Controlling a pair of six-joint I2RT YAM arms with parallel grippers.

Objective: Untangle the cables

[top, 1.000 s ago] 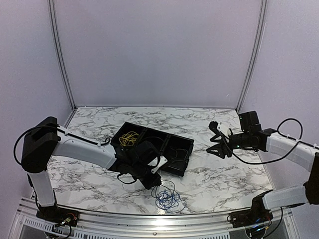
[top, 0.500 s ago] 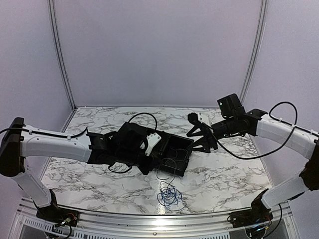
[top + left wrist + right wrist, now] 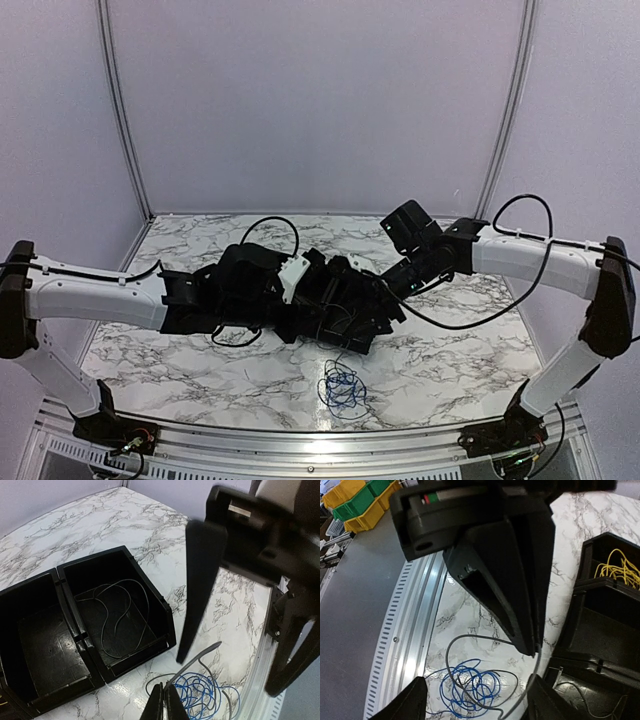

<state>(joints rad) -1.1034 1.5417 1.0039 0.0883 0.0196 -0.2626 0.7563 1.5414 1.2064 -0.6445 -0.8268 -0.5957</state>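
The left gripper (image 3: 163, 700) is pinching a grey wire (image 3: 200, 656) well above the table (image 3: 125, 515). Its jaws are pressed together on the strand. From the pinch the wire is arching up and away, then dropping back toward the blue tangle (image 3: 202, 696), which is lying on the marble close to the near rail. In the right wrist view the grey strand is looping through the blue coils, so it is not looking free of them yet.

The right gripper (image 3: 479, 690) is hanging beside the left one with its jaws standing well apart and holding nothing. One finger is showing as a long dark wedge in the left wrist view, near the raised part of the wire, though whether it is touching the wire is not clear.

Part of the sorting is looking done. The yellow cables (image 3: 619, 569) are sitting bundled in one end compartment of the black tray (image 3: 169, 630), and a second grey wire (image 3: 117, 615) is lying loose in the compartment nearest the tangle. The compartment between them is appearing bare.

What is remaining, by my reading, is working the held grey wire out of the blue loops, then dealing with the blue wire itself.
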